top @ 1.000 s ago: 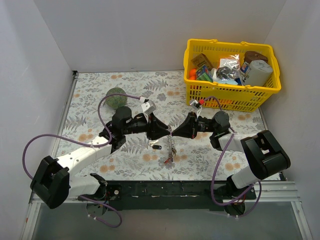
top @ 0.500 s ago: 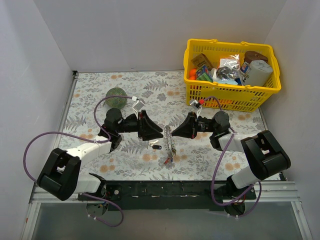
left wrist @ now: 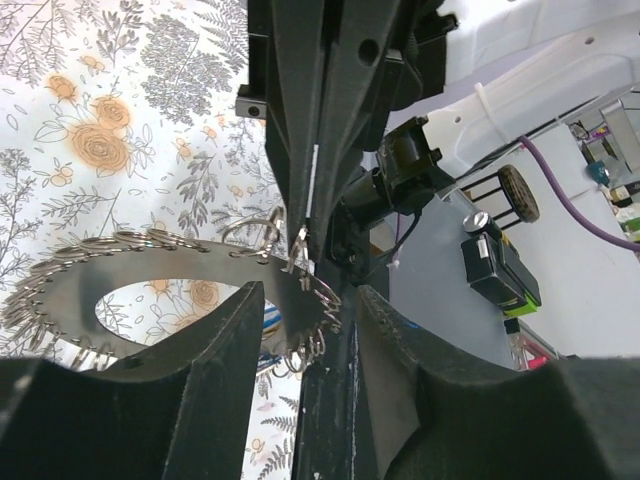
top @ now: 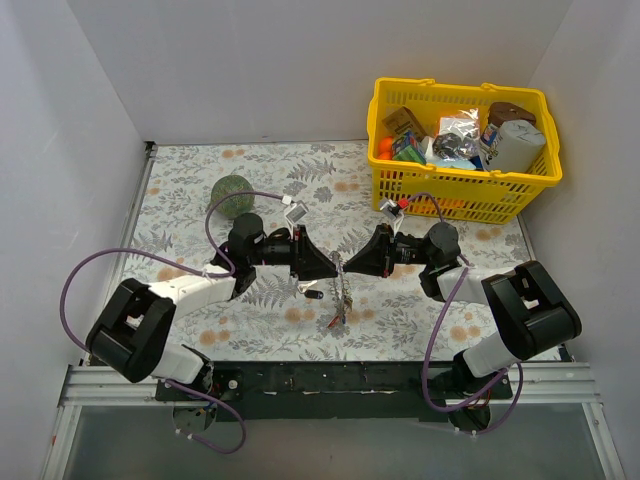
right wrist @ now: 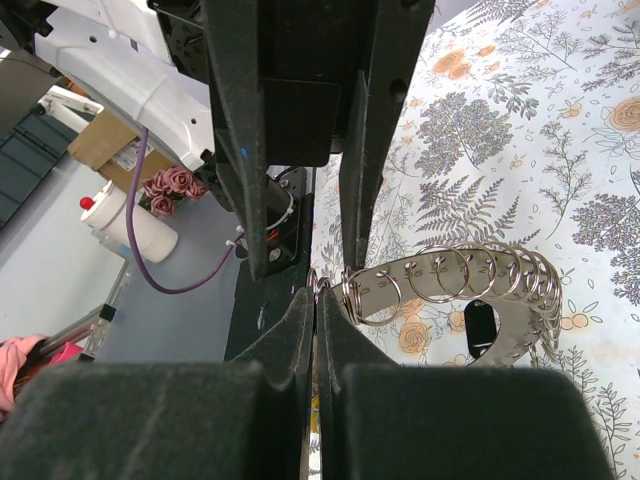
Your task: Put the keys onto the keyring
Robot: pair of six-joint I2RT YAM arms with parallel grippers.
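Grey metal, the keyring (left wrist: 150, 265) stands on edge above the table (top: 200, 170) between the arms. Its rim is crowded with small split rings (right wrist: 500, 272), but no key is clearly threaded. A black-headed key (right wrist: 480, 322) lies underneath, and a reddish piece (top: 334, 320) lower down may be another, though it is too small to tell. Most of the job looks undone. The right gripper (right wrist: 315, 310) is pinched tight on the band's rim. The left gripper (left wrist: 310, 290) is spread, with the rim between its fingers and contact unclear.
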